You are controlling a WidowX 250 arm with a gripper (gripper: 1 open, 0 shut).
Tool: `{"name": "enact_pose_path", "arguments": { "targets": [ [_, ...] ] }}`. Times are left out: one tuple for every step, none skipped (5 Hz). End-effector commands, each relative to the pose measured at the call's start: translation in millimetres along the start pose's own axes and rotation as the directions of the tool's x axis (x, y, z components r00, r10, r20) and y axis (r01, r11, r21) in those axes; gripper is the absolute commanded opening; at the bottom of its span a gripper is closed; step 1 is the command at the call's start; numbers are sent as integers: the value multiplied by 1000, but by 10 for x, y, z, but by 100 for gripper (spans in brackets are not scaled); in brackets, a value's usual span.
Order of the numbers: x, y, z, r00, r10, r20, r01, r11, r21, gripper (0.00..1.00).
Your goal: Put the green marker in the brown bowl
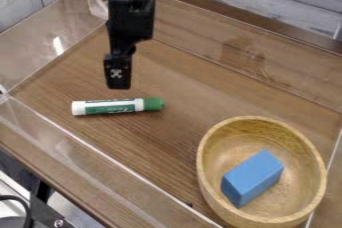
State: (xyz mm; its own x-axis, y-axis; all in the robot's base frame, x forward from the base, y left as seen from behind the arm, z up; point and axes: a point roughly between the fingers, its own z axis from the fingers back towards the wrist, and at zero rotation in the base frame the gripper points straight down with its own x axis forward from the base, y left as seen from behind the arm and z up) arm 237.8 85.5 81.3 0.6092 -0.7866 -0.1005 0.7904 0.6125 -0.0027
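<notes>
The green marker lies flat on the wooden table, its dark green cap pointing right toward the brown bowl. That wide tan bowl sits at the front right and holds a blue block. My gripper hangs pointing down just above and behind the marker's middle, not touching it. I see it edge-on, so only one dark finger shows, and nothing is held in it.
Clear plastic walls ring the wooden table on the left, back and front. A clear folded stand sits at the back left behind the arm.
</notes>
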Motion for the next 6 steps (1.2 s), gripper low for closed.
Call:
{"name": "enact_pose_path", "arguments": {
  "targets": [
    [-22,62,18,999,13,32,-15,998,64,100],
    [-29,70,-86,998,33,47,-36,997,62,100],
    [-35,72,-180,997,55,58,-59,997,57,100],
    [-52,82,-277,994,84,68,-88,995,54,100],
    [-68,76,-375,991,113,75,-116,992,46,100],
    [-83,64,-453,989,126,81,-129,991,37,100]
  ]
}}
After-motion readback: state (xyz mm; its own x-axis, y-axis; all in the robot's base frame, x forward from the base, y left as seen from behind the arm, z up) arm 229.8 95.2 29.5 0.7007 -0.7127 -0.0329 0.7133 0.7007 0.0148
